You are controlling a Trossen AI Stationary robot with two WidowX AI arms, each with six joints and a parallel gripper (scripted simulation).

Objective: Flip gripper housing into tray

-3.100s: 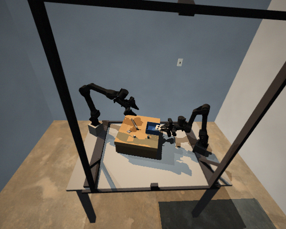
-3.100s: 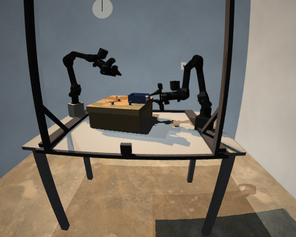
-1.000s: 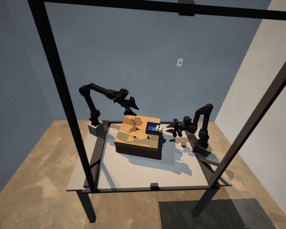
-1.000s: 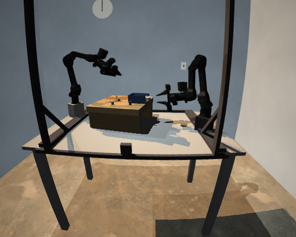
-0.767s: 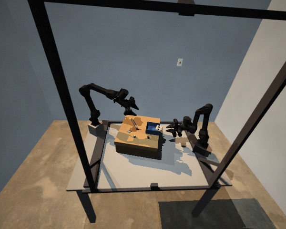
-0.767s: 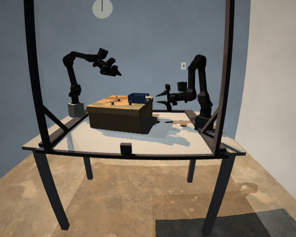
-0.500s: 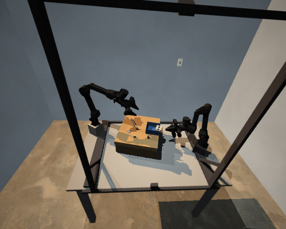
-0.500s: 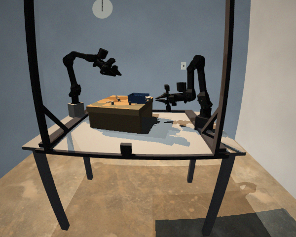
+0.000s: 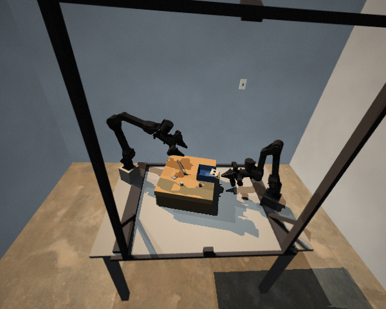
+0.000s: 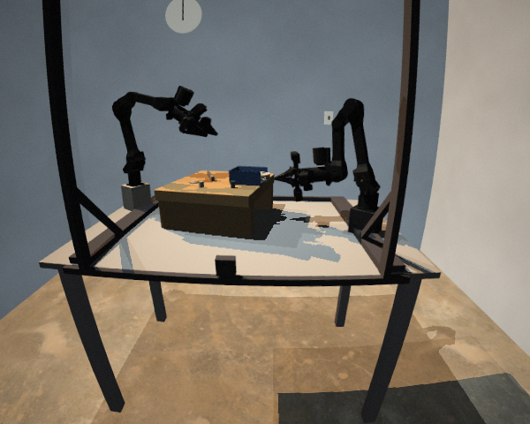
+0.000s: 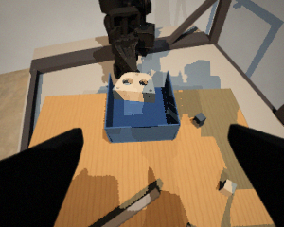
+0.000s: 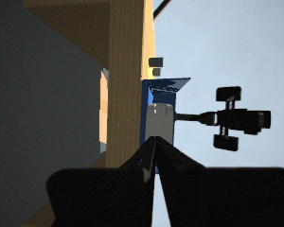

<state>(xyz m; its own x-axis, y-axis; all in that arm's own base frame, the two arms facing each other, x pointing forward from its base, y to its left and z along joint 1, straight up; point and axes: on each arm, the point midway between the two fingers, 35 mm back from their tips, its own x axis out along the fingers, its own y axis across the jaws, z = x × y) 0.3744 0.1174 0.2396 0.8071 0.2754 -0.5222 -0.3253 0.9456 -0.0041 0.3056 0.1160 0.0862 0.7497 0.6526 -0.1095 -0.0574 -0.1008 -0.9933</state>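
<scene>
The pale gripper housing (image 9: 213, 172) (image 11: 133, 86) (image 12: 159, 122) lies in the blue tray (image 9: 204, 177) (image 10: 245, 176) (image 11: 142, 133) at its open end, with a little of it past the open edge. Two dark round holes show on its face in the left wrist view. How far it overhangs and whether its halves fit tightly I cannot tell. My right gripper (image 9: 221, 175) (image 10: 275, 177) (image 12: 154, 141) is shut and empty, its tips just outside the housing's outer end; whether they touch is unclear. My left gripper (image 9: 185, 151) (image 11: 156, 132) is open and empty, above the far side of the wooden block.
The tray stands at the edge of the wooden block (image 9: 186, 196) (image 10: 206, 214). A long grey bar (image 9: 181, 167) (image 11: 137, 203), a small flat plate (image 9: 174, 177) and two small pieces (image 11: 199, 119) (image 11: 228, 187) lie on the block. Dark frame posts (image 9: 87, 132) rise around the table.
</scene>
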